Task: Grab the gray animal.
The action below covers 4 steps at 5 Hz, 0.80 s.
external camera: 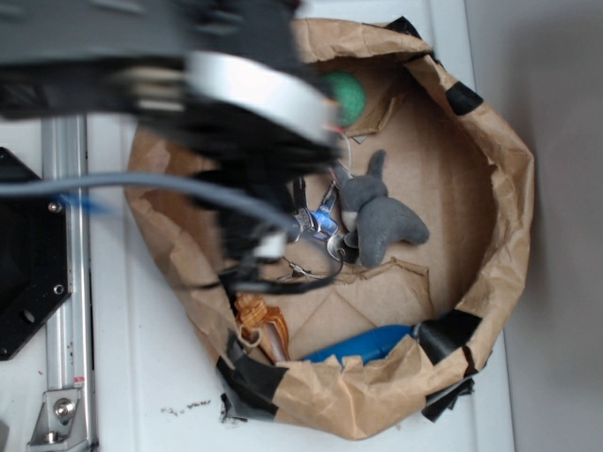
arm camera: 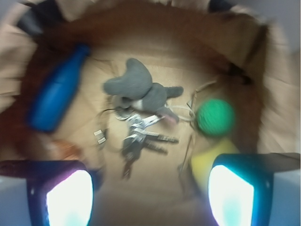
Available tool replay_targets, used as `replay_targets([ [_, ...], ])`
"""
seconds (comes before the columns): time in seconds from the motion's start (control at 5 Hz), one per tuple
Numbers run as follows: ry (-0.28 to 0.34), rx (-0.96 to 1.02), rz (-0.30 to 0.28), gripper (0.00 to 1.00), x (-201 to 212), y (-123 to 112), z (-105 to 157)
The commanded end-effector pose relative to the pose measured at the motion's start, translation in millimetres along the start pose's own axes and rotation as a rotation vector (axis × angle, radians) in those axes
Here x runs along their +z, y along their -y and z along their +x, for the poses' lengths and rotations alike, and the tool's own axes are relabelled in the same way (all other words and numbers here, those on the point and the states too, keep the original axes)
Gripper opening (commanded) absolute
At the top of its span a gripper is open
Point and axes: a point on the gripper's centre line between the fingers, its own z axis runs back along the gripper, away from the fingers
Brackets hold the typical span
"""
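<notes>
The gray animal [external camera: 382, 218] lies on the cardboard floor of a paper-lined bin, ears toward the green ball. The wrist view shows the gray animal [arm camera: 138, 89] near the centre, resting partly on a bunch of keys [arm camera: 141, 132]. My gripper [arm camera: 149, 188] is open above the bin. Its two bright pads [arm camera: 68, 200] sit at the bottom corners, with mostly bare floor between them. The animal is well ahead of the fingertips and apart from them. In the exterior view the blurred arm [external camera: 236, 104] covers the upper left of the bin.
In the wrist view, a green ball [arm camera: 215, 117] sits right of the animal, with a yellow object [arm camera: 207, 162] below it. A blue bottle [arm camera: 56, 89] lies along the left wall in that view. An orange item [external camera: 259, 315] is by the keys [external camera: 316, 226]. Crumpled paper walls [external camera: 499, 188] ring everything.
</notes>
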Motion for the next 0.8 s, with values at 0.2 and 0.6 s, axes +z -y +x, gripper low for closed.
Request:
replay_targets([
  [0.2, -0.009, -0.253, 0.059, 1.00, -68, 35, 45],
  [0.6, -0.009, -0.193, 0.084, 1.00, -61, 21, 67],
])
